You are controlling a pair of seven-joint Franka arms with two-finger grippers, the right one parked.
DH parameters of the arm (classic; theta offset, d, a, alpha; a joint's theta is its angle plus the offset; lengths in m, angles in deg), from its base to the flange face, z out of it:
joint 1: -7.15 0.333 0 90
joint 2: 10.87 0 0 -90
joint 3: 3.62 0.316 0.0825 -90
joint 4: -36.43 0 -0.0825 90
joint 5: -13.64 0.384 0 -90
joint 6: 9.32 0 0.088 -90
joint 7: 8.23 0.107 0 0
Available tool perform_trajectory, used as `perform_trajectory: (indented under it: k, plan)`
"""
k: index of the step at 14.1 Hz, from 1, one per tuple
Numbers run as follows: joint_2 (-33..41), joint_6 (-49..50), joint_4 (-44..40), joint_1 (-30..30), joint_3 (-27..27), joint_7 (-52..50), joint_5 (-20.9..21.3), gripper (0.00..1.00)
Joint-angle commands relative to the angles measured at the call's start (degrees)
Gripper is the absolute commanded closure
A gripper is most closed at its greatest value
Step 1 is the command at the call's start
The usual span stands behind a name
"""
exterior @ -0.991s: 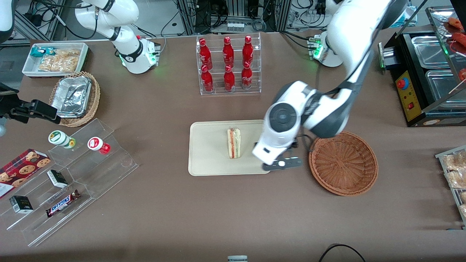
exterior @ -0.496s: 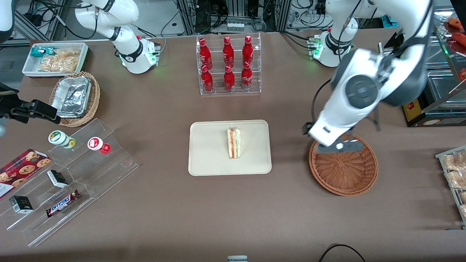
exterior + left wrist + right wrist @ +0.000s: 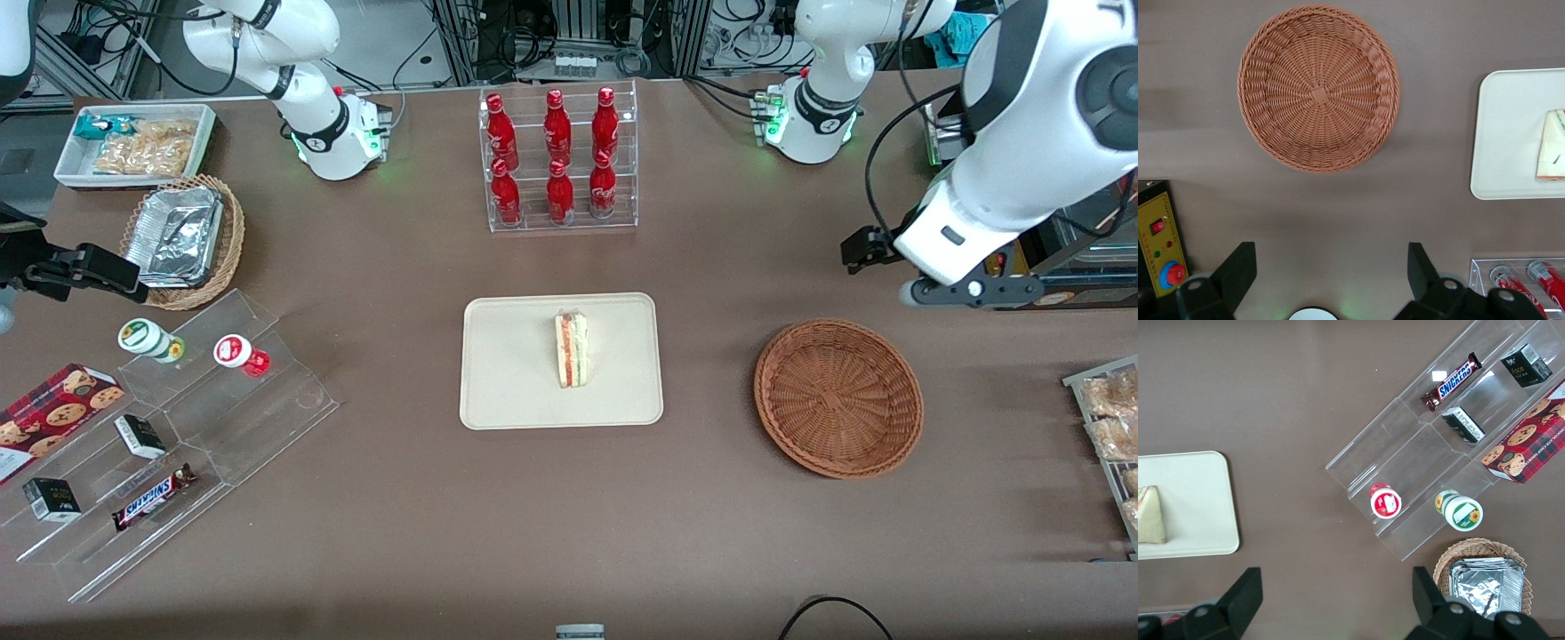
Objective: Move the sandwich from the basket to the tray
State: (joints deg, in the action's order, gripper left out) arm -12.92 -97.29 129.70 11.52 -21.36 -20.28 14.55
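Brown cloth covers the table, with racks of cables along the edge farthest from the front camera. Nearest that camera, toward the parked arm's end, a clear stepped stand holds a Snickers bar, two small dark boxes and two round cups, with a cookie box beside it. Mid-table lies the tray, and the sandwich stands on it on one side, its pink-orange and green filling edge facing up, a little toward the basket side of the tray's middle. The basket sits on the cloth beside the tray, toward the working arm's end, apart from it and with nothing in it. Farther from the camera than the basket, the gripper hangs in the air above bare cloth, near a black machine with a yellow panel; its fingers are spread wide and grasp nothing. Farther still, a clear rack of red bottles stands in line with the tray, and toward the parked arm's end are a tan basket with foil trays and a white bin of snacks.
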Motion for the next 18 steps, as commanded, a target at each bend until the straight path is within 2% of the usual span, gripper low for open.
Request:
perform_trajectory:
  k: [1, 18]
  plan:
    - [-0.5, 1.04, -2.39, 0.29, -0.45, 0.8, -0.83, 0.0]
    - [-1.73, 0.95, -8.9, 0.12, -0.62, -0.17, -0.83, 0.0]
